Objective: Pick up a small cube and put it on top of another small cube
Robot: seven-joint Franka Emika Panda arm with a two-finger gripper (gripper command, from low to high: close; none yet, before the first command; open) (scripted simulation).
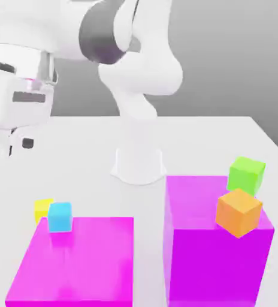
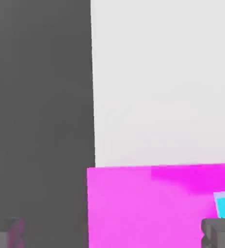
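The low magenta block [image 1: 75, 261] fronts the small bright yellow cube [image 1: 42, 208], below and rightward of the released, empty end effector [image 2: 112, 232].

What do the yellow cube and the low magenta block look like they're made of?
Yellow cube: plain matte solid, plastic-like, flat uniform colour with no grain or markings; material uncertain in a render. Low magenta block: smooth and slightly glossy, since a faint reflection of the cyan cube shows on its top.
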